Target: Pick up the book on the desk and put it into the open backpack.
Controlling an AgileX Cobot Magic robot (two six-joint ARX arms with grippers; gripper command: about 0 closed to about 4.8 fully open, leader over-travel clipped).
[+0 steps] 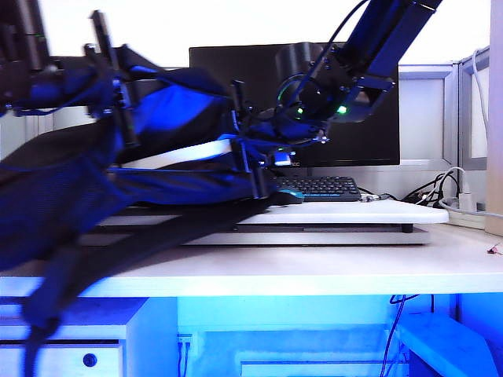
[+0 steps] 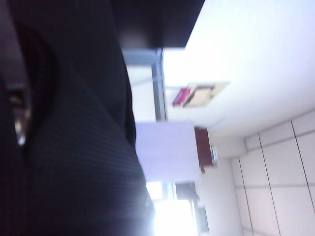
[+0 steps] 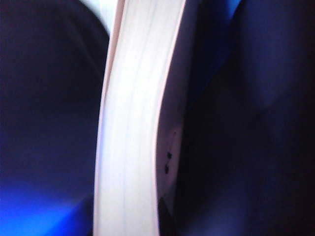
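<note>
Both grippers are seen at the mouth of the large floppy black fabric backpack with bright blue lining (image 1: 94, 181). Toward the pale wood-grain desk's left edge, the left gripper (image 1: 110, 86) is clamped tight on the upper lip of the bag, holding the opening up; in its wrist view dark ribbed fabric (image 2: 74, 147) is shown on the left. Little free room is left inside, the blue lining closing above and below. Nearer the middle, the right gripper (image 1: 250, 153) is held level, pointing left into the opening, its jaws narrowed onto the thin pale pink-cream softcover book (image 1: 185, 155); white page edges (image 3: 130, 128) run down the middle of its wrist view. Most of the book lies flat inside the bag, above the white raised board (image 1: 346, 214). Behind, a black keyboard (image 1: 322, 187) and a dark monitor (image 1: 369, 133) stand toward the far edge.
</note>
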